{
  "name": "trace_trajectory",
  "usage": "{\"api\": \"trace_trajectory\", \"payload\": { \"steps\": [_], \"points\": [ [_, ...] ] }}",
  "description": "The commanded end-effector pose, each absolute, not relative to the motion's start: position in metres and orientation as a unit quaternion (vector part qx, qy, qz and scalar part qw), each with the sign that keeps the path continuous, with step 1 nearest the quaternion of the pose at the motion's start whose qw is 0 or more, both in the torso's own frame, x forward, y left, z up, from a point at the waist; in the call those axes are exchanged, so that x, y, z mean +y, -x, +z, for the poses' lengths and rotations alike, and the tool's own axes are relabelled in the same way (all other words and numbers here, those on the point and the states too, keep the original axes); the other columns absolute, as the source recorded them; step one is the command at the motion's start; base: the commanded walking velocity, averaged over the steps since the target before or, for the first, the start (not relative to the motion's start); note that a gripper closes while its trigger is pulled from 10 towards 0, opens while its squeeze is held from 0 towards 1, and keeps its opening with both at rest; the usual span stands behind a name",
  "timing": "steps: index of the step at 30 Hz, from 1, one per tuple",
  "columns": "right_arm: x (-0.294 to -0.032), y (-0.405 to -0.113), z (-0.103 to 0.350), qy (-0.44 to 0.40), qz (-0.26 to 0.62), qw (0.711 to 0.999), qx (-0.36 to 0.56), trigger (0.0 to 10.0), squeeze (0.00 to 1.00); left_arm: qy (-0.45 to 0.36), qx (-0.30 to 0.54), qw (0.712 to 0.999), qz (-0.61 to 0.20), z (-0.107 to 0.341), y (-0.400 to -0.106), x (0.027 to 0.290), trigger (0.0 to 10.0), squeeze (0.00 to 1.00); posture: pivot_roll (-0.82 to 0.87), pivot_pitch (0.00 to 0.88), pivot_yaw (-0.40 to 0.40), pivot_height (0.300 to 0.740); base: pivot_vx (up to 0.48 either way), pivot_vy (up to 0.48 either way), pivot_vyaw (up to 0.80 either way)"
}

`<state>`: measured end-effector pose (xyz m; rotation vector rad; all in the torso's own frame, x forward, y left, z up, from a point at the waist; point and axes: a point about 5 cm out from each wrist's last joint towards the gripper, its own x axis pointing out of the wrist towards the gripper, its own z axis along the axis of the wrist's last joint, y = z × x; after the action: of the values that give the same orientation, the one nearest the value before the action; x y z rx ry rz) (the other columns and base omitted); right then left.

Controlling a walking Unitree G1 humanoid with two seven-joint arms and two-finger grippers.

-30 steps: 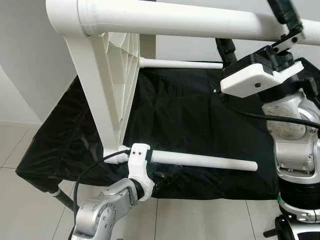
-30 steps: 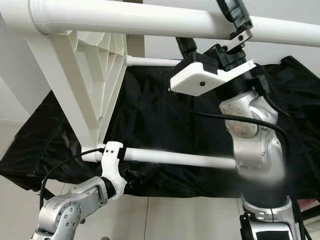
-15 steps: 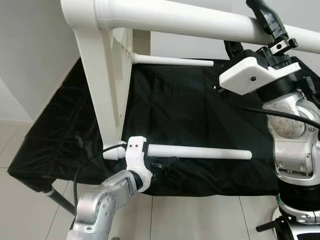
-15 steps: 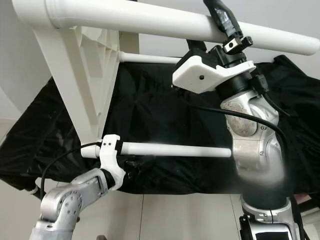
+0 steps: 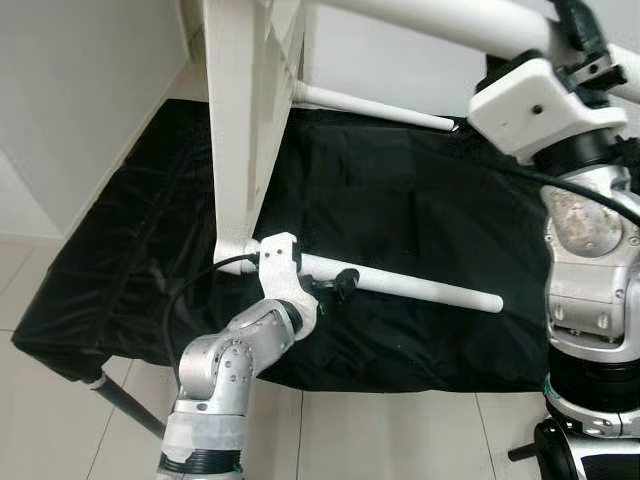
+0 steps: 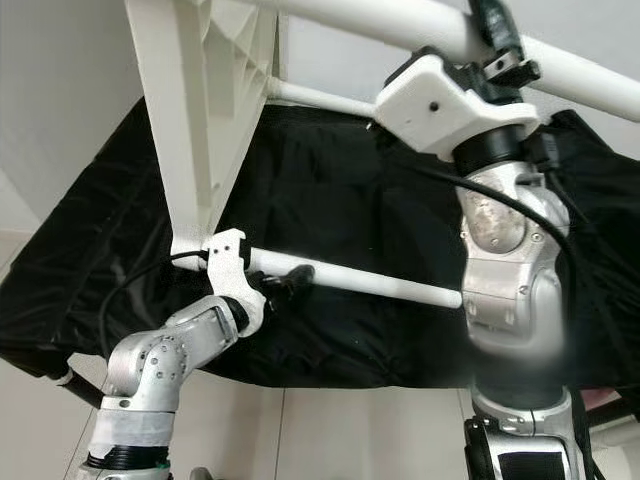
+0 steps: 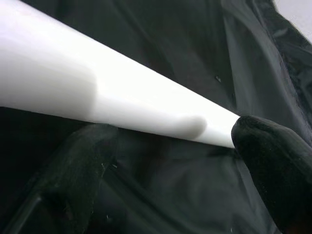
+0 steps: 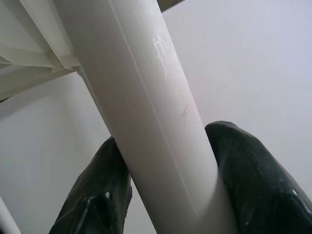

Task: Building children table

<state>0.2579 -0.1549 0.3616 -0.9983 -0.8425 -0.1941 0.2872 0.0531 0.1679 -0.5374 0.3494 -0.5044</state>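
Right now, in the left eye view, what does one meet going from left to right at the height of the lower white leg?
Black cloth → white tabletop panel on edge → left gripper on the lower white leg → the leg's free end → right arm.

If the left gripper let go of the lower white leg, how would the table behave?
Probably stiff: the white table top is ribbed plastic. Likely light, since the right gripper carries it by one upper leg. It might swing or slip; the lower leg by the left gripper is smooth and round.
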Motion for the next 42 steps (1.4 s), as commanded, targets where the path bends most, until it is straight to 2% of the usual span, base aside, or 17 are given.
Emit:
{"api": "trace_trajectory", "payload": {
  "steps": [1,13,14,22,24,25,26,28,29,31,32,33,37,39,42],
  "points": [
    [-0.153,-0.242,0.375,0.392,-0.101,0.800,-0.443,0.0,0.00,0.283,0.147,0.921,-0.222,0.174,-0.283,0.052,10.0,0.00,-0.06,0.087,0.030,0.740,0.000,0.000,0.00],
    [-0.153,-0.245,0.379,0.370,-0.103,0.813,-0.437,0.0,0.00,0.291,0.136,0.923,-0.211,0.179,-0.294,0.037,10.0,0.00,-0.06,0.093,0.011,0.740,0.000,0.000,0.00],
    [-0.152,-0.247,0.382,0.366,-0.101,0.815,-0.437,0.0,0.00,0.291,0.152,0.922,-0.205,0.173,-0.296,0.028,10.0,0.00,-0.06,0.093,0.006,0.740,0.000,0.000,0.00],
    [-0.148,-0.252,0.388,0.360,-0.100,0.818,-0.437,0.0,0.00,0.303,0.214,0.915,-0.158,0.155,-0.293,0.020,10.0,0.00,-0.07,0.097,0.004,0.740,0.000,0.000,0.00],
    [-0.147,-0.253,0.389,0.356,-0.100,0.821,-0.436,0.0,0.00,0.387,0.215,0.886,-0.138,0.159,-0.292,0.017,10.0,0.00,-0.07,0.096,0.002,0.740,0.000,0.000,0.00],
    [-0.147,-0.253,0.389,0.356,-0.100,0.821,-0.436,0.0,0.00,0.387,0.215,0.886,-0.138,0.159,-0.292,0.017,10.0,0.00,-0.07,0.096,0.002,0.740,0.000,0.000,0.00],
    [-0.146,-0.253,0.389,0.355,-0.099,0.821,-0.436,0.0,0.00,0.423,0.202,0.873,-0.134,0.164,-0.294,0.017,10.0,0.00,-0.07,0.096,0.005,0.740,0.000,0.000,0.00],
    [-0.146,-0.253,0.389,0.355,-0.099,0.821,-0.436,0.0,0.00,0.423,0.202,0.873,-0.134,0.164,-0.294,0.017,10.0,0.00,-0.07,0.096,0.005,0.740,0.000,0.000,0.00],
    [-0.147,-0.254,0.390,0.353,-0.100,0.822,-0.435,0.0,0.00,0.470,0.180,0.853,-0.140,0.174,-0.297,0.015,0.5,0.00,-0.07,0.097,0.001,0.740,0.000,0.000,0.00],
    [-0.147,-0.254,0.390,0.353,-0.100,0.822,-0.435,0.0,0.00,0.470,0.180,0.853,-0.140,0.174,-0.297,0.015,0.5,0.00,-0.07,0.097,0.001,0.740,0.000,0.000,0.00],
    [-0.146,-0.254,0.390,0.352,-0.100,0.823,-0.435,0.0,0.00,0.515,0.153,0.830,-0.149,0.184,-0.299,0.014,0.0,0.00,-0.07,0.096,-0.001,0.740,0.000,0.000,0.00],
    [-0.146,-0.254,0.392,0.351,-0.100,0.823,-0.436,0.0,0.00,0.537,0.117,0.819,-0.164,0.195,-0.301,0.014,0.0,0.00,-0.08,0.097,0.001,0.740,0.000,0.000,0.00],
    [-0.147,-0.253,0.394,0.351,-0.100,0.821,-0.439,0.0,0.00,0.549,0.088,0.812,-0.179,0.205,-0.302,0.015,0.0,0.00,-0.08,0.099,-0.001,0.740,0.000,0.000,0.00],
    [-0.154,-0.250,0.401,0.339,-0.118,0.819,-0.447,0.0,0.00,0.566,0.005,0.800,-0.199,0.230,-0.306,0.025,0.0,0.00,-0.09,0.099,-0.003,0.740,0.000,0.000,0.00],
    [-0.160,-0.248,0.403,0.333,-0.132,0.819,-0.448,0.0,0.00,0.573,-0.030,0.792,-0.208,0.244,-0.309,0.031,0.0,0.00,-0.08,0.103,-0.010,0.740,0.000,0.000,0.00]
  ]
}}
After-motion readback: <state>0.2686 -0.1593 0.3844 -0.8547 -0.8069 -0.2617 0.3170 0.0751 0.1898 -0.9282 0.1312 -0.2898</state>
